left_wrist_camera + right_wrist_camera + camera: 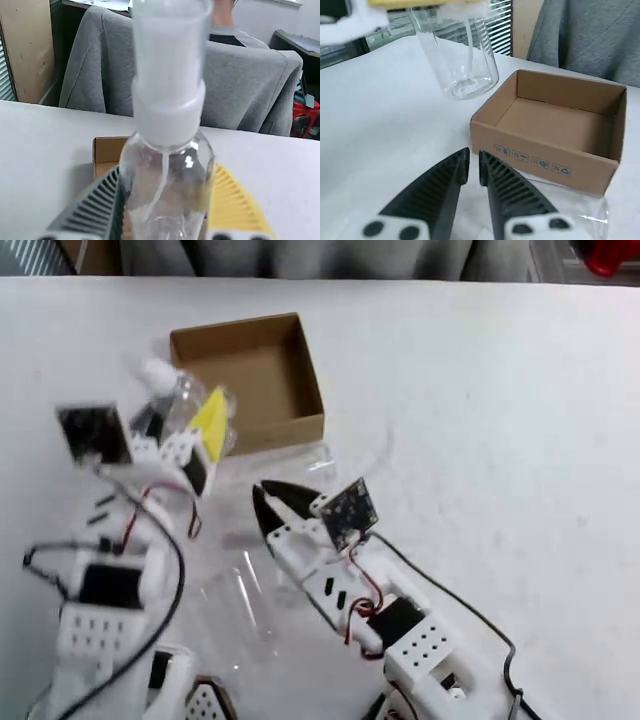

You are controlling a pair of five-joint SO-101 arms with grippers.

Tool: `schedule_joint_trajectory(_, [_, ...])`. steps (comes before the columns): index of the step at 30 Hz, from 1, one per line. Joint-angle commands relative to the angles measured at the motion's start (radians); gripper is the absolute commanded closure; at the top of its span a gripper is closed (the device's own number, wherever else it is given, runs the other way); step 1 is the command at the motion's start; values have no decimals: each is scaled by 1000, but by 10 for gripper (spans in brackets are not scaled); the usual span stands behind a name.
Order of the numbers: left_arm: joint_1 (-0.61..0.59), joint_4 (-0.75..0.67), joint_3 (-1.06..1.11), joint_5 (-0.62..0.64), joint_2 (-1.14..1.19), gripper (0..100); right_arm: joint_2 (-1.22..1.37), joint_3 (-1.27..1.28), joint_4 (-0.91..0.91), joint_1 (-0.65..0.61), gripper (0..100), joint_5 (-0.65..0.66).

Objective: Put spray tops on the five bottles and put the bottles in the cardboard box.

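- Broadly, the white counter [500, 390] carries everything, with both arms reaching over it from its near edge.
- Next in size, the cardboard box [250, 375] sits open-topped just ahead of the right tool [265, 498] and just beside the left tool [185, 425]. The right wrist view shows the box [540, 150] with nothing inside it. In the left wrist view one corner of the box [106, 150] shows behind the grasped bottle.
- The left tool [165, 180] is clenched on a clear bottle [165, 200]. A dark ribbed finger [95, 210] presses one side and a yellow ribbed finger [235, 205] presses the other.
- The right tool [474, 155] points at the box's near wall. Its two black ribbed fingers [435, 190] are close together only at their tips, with nothing in their grip.
- The bottle [465, 55] hangs from the left tool beside the box and outside it. It is tilted, and its base seems to be off the counter. In the high view the bottle [178, 400] lies just to the box's outer side.
- A white spray top [167, 90] sits on the bottle's neck, farthest from the left tool's fingers, and its thin tube runs down inside the clear body. The high view shows the spray top [155, 372] as a white cap.
- A clear bottle lies on its side on the counter against the box's near wall, just beyond the right tool's tips.
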Motion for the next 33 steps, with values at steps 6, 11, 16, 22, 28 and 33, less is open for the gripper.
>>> schedule_joint_trajectory(6, [-8, -261, -201, -114, 377, 977, 2, -20, -24, 27, 983, 12])
schedule_joint_trajectory(11, [-10, -425, -250, -112, 579, 977, 2, -20, -24, 27, 983, 12])
schedule_joint_trajectory(16, [-51, -489, -374, -114, 794, 977, 2, -20, -22, 25, 983, 12])
schedule_joint_trajectory(22, [-76, -554, -552, -114, 1053, 976, 2, -20, -24, 25, 983, 12])
schedule_joint_trajectory(28, [-104, -569, -720, -114, 1271, 976, 2, -20, -24, 28, 983, 12])
schedule_joint_trajectory(33, [-137, -569, -835, -114, 1422, 976, 2, -20, -24, 28, 983, 12])
